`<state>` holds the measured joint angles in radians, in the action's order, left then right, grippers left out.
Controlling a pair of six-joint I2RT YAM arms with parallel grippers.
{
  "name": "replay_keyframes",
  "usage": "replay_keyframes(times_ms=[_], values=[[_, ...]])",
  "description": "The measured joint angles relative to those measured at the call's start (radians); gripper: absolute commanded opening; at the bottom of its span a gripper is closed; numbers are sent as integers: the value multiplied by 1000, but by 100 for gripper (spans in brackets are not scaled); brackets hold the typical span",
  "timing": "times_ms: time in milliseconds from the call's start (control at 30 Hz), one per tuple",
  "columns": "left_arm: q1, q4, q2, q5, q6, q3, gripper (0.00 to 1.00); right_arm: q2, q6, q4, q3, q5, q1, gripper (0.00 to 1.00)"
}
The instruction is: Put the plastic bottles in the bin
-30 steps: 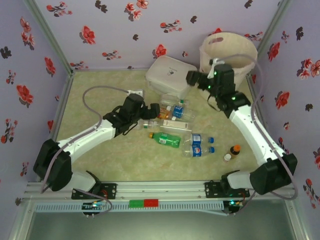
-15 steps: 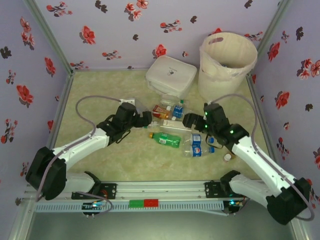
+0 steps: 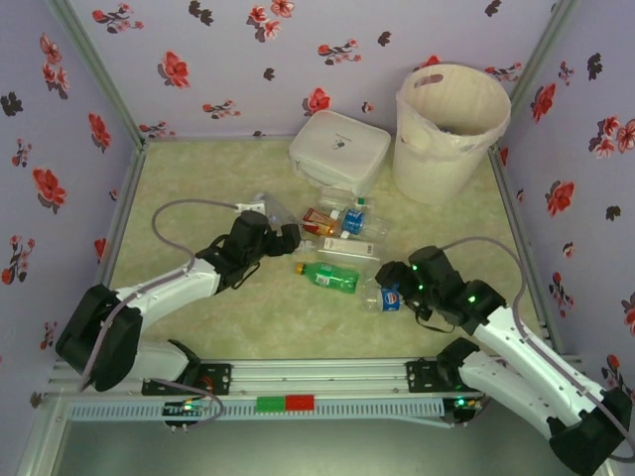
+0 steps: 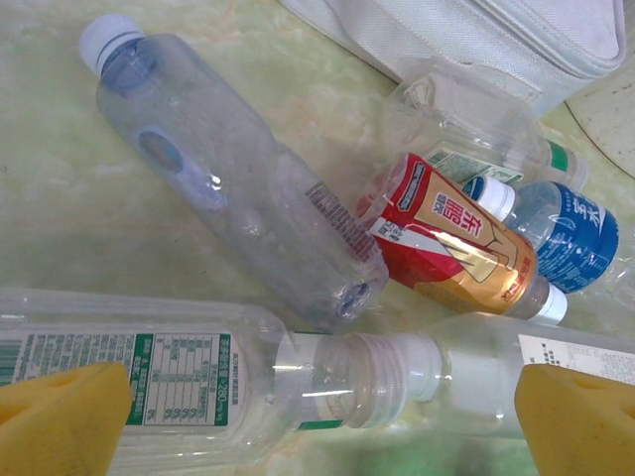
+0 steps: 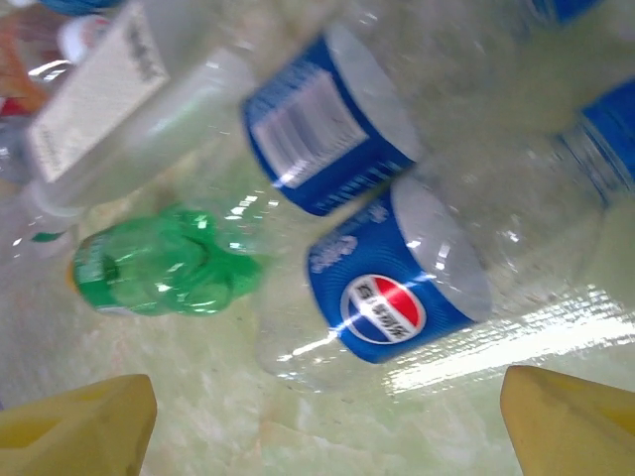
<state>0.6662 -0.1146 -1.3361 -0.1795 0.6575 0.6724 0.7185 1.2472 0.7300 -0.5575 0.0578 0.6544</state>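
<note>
Blue-label bottle (image 5: 397, 288) lies centre frame under right gripper (image 5: 327, 421), pads wide, empty; lower squarely across label before closing; left gripper (image 4: 317, 416) wide, empty, over clear bottle (image 4: 189, 382).

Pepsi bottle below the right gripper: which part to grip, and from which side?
I would grip the Pepsi bottle at its blue label band, from above: it lies on its side and the body is round there. The open right gripper hangs over it. A second blue-labelled bottle lies close beside; mind it.
</note>
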Motion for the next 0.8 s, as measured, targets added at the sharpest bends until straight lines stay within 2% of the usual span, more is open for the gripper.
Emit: replay_keyframes(times_ms=[367, 533, 700, 800], values=[[-23, -57, 35, 0, 42, -89, 100, -8, 284, -87, 149, 10, 14, 87], [-29, -54, 56, 1, 44, -101, 100, 86, 322, -166, 150, 13, 14, 87], [-39, -46, 93, 5, 44, -121, 100, 129, 327, -238, 151, 4, 14, 78], [-42, -45, 106, 5, 48, -135, 100, 146, 325, -264, 155, -10, 11, 77]])
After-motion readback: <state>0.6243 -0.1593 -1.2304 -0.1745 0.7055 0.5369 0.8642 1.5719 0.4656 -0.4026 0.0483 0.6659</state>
